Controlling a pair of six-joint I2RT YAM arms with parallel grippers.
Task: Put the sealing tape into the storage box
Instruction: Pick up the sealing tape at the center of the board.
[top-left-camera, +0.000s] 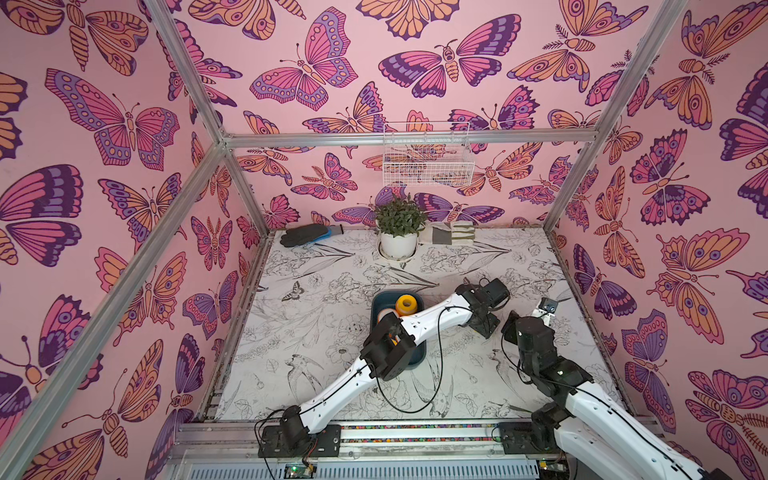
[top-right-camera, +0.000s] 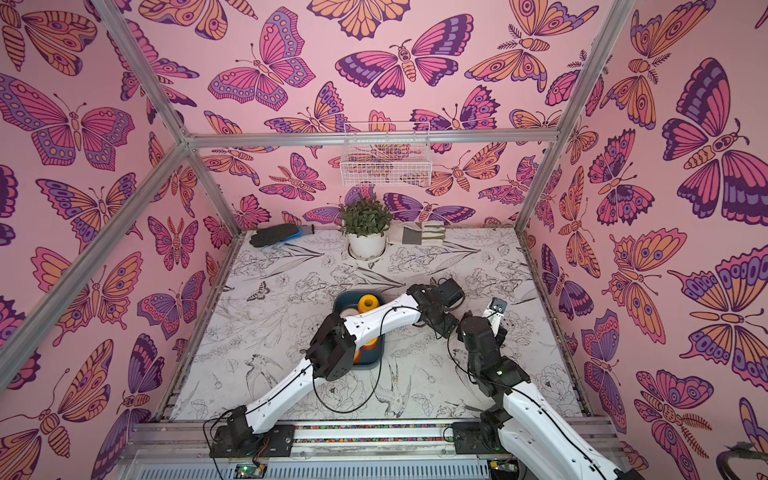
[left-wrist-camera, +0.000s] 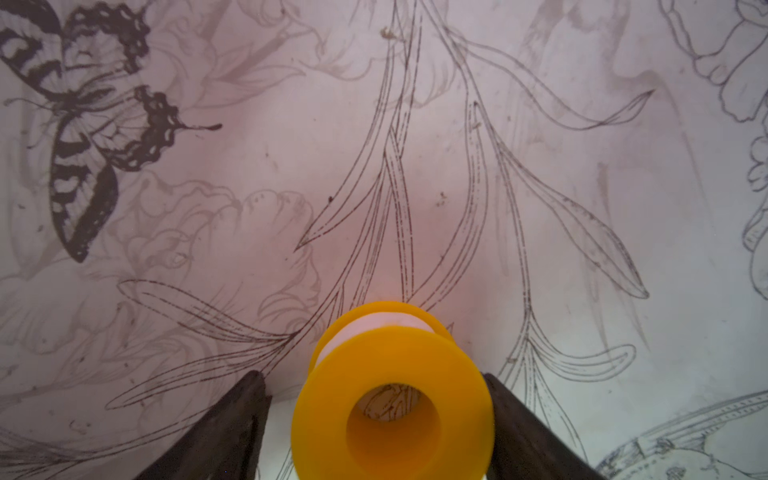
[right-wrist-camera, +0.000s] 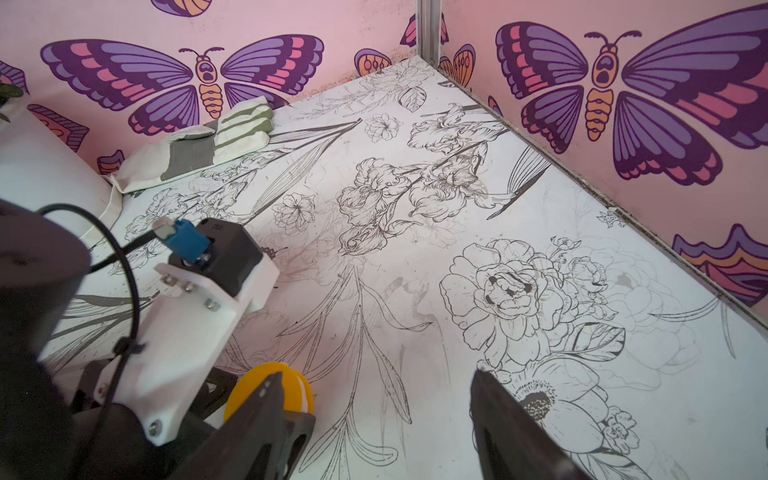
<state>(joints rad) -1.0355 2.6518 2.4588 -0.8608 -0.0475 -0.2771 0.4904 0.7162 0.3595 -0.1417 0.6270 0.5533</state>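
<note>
Bottom centre: left gripper (left-wrist-camera: 372, 376), jaws open around 1 orange sealing tape spool (left-wrist-camera: 395, 357), seemingly mid-pickup; next it should close, then carry to the storage box (top-left-camera: 379, 303).

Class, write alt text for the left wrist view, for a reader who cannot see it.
An orange-flanged spool of white sealing tape sits between the two dark fingers of the left hand, one against its flange, the other clear. Beyond is a white table printed with leaves and a butterfly.
</note>
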